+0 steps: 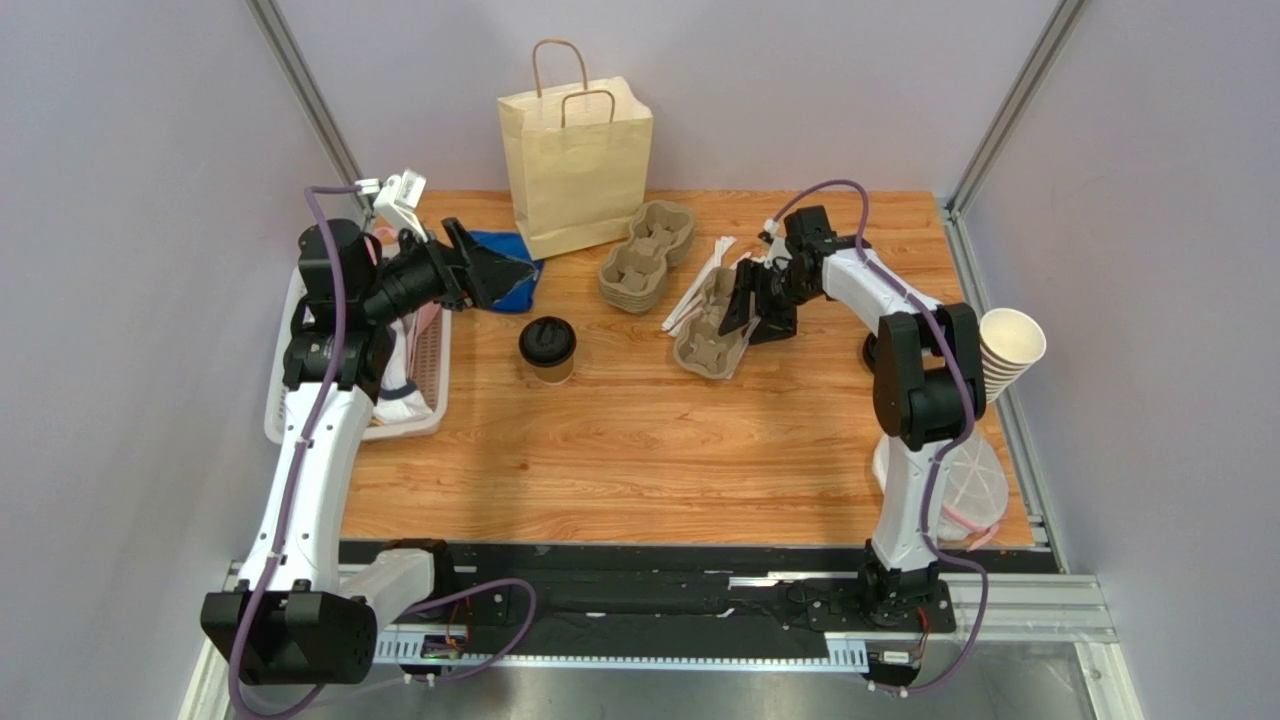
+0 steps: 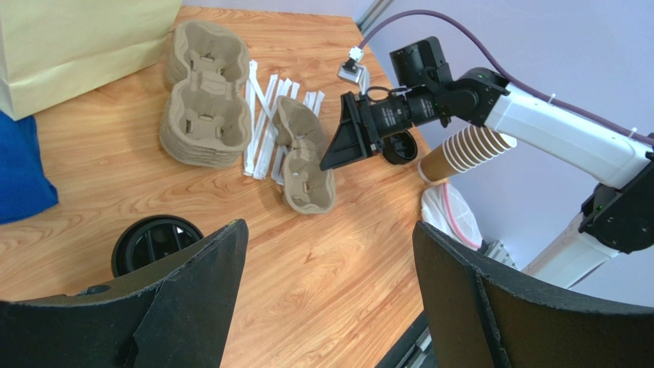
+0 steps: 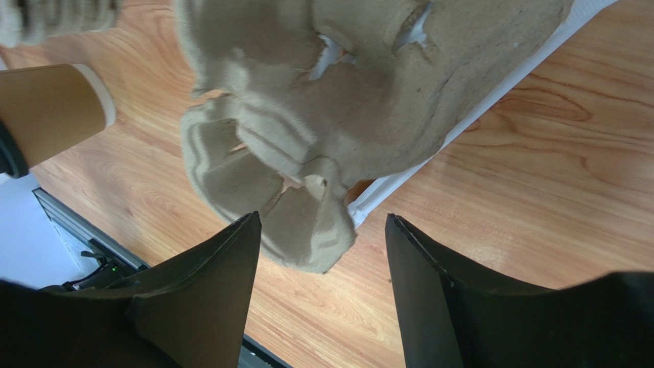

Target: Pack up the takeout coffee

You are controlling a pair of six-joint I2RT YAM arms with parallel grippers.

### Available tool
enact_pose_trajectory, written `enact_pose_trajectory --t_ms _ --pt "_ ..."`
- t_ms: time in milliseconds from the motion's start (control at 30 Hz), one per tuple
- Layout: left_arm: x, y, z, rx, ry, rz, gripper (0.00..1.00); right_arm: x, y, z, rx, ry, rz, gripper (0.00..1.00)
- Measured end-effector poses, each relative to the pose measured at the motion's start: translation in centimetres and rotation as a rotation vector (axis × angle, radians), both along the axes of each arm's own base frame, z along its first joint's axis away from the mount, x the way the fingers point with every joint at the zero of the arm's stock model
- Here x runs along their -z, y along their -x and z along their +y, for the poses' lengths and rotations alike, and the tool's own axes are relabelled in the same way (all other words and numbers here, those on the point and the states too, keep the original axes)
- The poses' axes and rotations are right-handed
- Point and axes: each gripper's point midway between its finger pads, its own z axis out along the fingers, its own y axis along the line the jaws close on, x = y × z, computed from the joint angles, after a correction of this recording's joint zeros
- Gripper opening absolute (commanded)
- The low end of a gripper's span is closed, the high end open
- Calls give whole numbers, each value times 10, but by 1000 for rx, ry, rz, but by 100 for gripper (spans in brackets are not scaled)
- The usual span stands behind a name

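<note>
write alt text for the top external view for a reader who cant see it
A lidded takeout coffee stands on a wooden table between two robot arms. The left tool hangs open to its left; the right tool is open at a single pulp cup carrier. A paper bag stands upright at the back beside a stack of carriers.

The left arm stretches out level, its left gripper (image 1: 504,279) pointing toward its partner, jaws spread wide. The right arm folds inward, its right gripper (image 1: 742,309) angled down, jaws parted.
</note>
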Motion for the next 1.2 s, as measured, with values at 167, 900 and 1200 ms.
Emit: enact_pose_trajectory --t_ms 167,900,1200 --pt "3 -1 2 -7 3 10 87 20 3 -1 -15 14 51 27" --pt "7 28 18 -36 -42 38 99 -99 147 79 -462 -229 -188 0" --pt "9 35 29 -76 -46 77 99 -38 215 119 -610 -208 -41 0"
